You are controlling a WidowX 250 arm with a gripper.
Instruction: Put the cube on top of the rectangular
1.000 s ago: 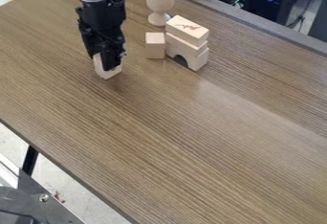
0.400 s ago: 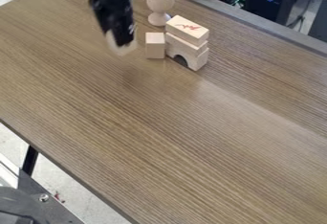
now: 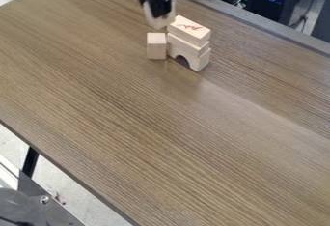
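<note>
- Pale wood, bare and flat-faced: the cube (image 3: 157, 22), upper centre of the frame, is off the bench (image 3: 142, 128), in the grasp of the black end effector (image 3: 158, 11). Its outline is blurred; exact proportions cannot be certified.
- End effector: closed on the cube, reaching down from the top edge of the frame. The cube's lower end projects below it.
- Target: right of the cube in the frame, a stack of three: arch block (image 3: 201, 63) at the base, middle block (image 3: 187, 45) upon it, top block (image 3: 189, 28) uppermost, with a red figure on its upper face. The top block is judged to be the rectangular piece meant. Contact between it and the cube cannot be confirmed.
- Adjacent: an upright block (image 3: 157, 49) stands just left of the stack.
- Handling, as judged: light, rigid, not fragile. Smooth sides may allow some twist under a weak squeeze; firm pressure should do no harm.
- Recommended hold: two opposite side faces, high up, leaving the underside free to seat flat.
- Step in hand: carrying, with placement outstanding. The next move calls for centring over the top block and a gentle, level descent.
- Risk noted: the stack's pieces appear merely stacked; a sideways knock could shift them.
</note>
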